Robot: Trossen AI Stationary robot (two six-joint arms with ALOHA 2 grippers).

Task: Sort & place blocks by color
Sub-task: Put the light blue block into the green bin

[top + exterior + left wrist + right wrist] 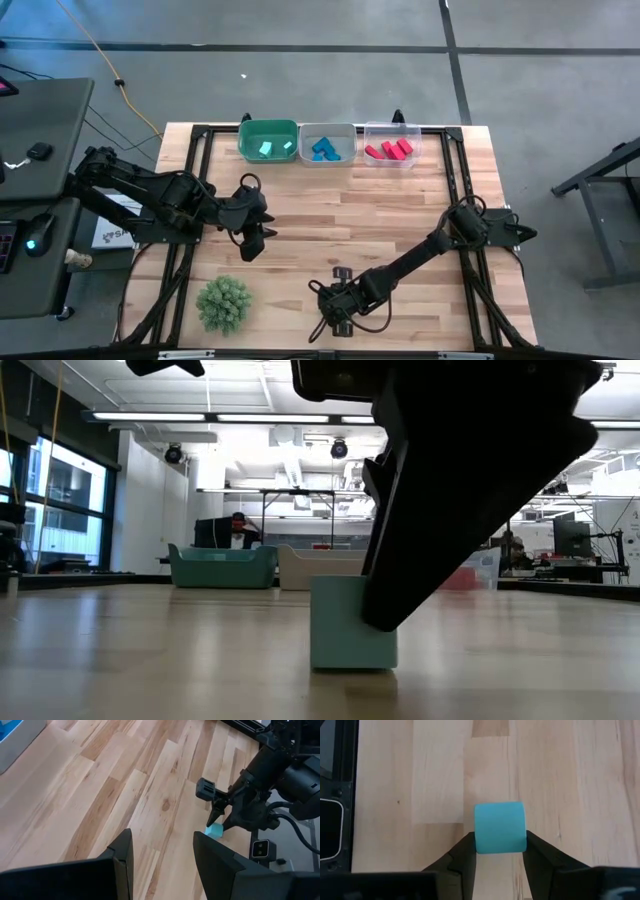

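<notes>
Right end effector (500,851) around teal block (500,827)

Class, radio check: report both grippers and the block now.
Right gripper on teal block, at table's near edge. Left gripper open, idle mid-table. Path to green bin unobstructed.

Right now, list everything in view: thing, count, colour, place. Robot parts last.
Green bin: one, table's far edge, two teal blocks inside.
Grey bin: one, beside it, blue blocks inside.
Clear bin: one, rightmost, red blocks inside.
Teal block: one, near edge, on the table.
Plant ball: one, green, near-left.
Person: one, far in room.
Left tool: open, empty, left-centre.
Right tool: fingers flank the teal block.
</notes>
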